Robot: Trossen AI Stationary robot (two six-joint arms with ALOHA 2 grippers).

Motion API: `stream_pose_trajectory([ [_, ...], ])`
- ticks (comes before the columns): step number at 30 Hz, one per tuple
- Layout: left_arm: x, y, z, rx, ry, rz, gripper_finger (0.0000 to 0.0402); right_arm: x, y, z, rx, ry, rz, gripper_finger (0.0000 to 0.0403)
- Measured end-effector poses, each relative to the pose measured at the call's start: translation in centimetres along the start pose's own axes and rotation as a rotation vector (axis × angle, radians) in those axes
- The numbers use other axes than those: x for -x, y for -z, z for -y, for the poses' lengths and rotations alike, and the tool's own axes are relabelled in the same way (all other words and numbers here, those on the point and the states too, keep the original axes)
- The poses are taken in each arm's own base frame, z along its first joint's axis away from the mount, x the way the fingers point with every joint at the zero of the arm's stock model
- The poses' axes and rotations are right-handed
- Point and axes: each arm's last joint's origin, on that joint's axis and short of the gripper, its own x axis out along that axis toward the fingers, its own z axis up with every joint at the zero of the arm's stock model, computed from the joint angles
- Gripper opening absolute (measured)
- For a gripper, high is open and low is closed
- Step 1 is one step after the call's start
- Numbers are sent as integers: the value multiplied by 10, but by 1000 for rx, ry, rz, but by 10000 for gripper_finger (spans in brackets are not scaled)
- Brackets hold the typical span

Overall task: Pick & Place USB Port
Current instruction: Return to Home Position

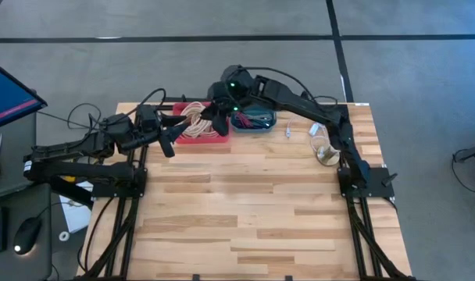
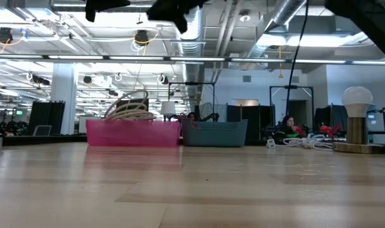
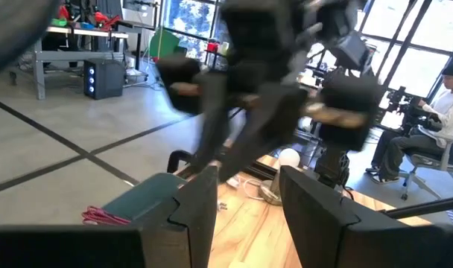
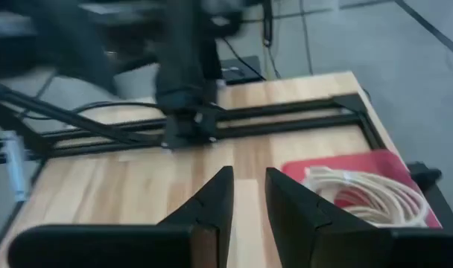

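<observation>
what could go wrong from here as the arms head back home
The left tool and right tool sit close together by the red bin; retracting at once, they might clip each other. The beige cable coil stands above the bin's rim, so a low pass could snag it. The bulb stand is beside the right arm and could get knocked.

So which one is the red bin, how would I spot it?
At the back edge of the wooden table, two small bins sit side by side. The red bin is the one nearer the left arm. Unlike its blue neighbour, it holds a pale coiled cable.
</observation>
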Motion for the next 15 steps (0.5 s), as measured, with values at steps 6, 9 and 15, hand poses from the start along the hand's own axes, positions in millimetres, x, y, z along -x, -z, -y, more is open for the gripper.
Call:
stream_pose_trajectory([
  [6,0,0,0,-1,0,-1,145,26,-11,-25,30,-26,2,61],
  [9,0,0,0,-1,0,-1,145,41,-11,-33,21,-34,-37,57],
  [15,0,0,0,-27,0,-1,145,76,-12,-55,50,-21,-111,54],
])
